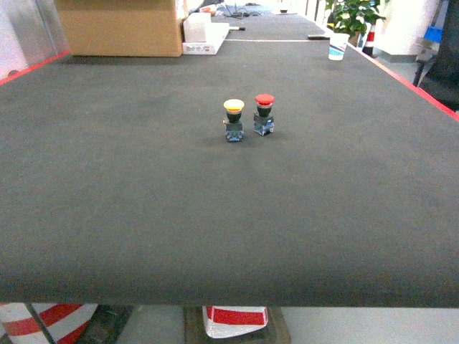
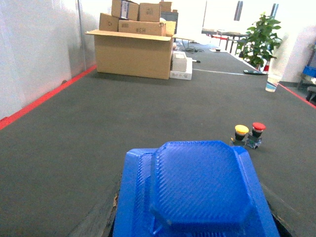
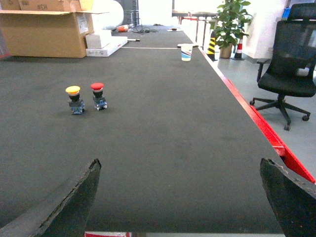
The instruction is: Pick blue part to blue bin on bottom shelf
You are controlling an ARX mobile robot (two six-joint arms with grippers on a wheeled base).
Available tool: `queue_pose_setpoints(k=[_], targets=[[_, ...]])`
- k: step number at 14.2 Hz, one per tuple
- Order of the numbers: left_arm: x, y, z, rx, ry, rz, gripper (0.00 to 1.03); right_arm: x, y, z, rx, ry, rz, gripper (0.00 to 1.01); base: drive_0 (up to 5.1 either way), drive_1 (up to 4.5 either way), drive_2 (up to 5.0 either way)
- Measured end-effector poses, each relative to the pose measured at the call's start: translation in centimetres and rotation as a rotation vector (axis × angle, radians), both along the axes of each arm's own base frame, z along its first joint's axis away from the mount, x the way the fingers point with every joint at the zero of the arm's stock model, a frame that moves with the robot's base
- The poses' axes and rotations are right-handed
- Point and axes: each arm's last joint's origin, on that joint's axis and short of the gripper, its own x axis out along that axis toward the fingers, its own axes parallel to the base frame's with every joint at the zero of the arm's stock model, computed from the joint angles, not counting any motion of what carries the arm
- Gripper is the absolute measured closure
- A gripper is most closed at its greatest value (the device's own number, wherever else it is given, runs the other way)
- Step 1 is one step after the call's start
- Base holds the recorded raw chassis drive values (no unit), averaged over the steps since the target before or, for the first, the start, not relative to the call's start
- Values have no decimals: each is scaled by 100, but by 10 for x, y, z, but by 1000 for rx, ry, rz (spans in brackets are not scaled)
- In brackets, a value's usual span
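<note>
On dark table mat, toward 12 o'clock in head view: yellow-capped push button standing upright, red-capped push button just beside it at 3 o'clock, apart. Filling bottom of left wrist view: blue part sitting in left gripper, jaws mostly hidden beneath it. Spreading wide in right wrist view: right gripper, fingertips at frame's lower corners, holding nothing. Sitting far off near 11 o'clock: cardboard box. Paper cup standing near 1 o'clock.
</note>
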Motion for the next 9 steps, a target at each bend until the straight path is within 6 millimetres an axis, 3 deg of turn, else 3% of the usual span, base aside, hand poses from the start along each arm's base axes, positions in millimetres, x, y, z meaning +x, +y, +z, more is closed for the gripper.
queue_pose_setpoints(k=[2, 9], targets=[[-1, 0, 0, -2, -6, 2, 59, 0, 0, 0, 0, 3, 0, 3, -8, -430, 415], [0, 0, 0, 3, 1, 4, 59, 0, 0, 0, 0, -1, 0, 3, -143, -143, -143]])
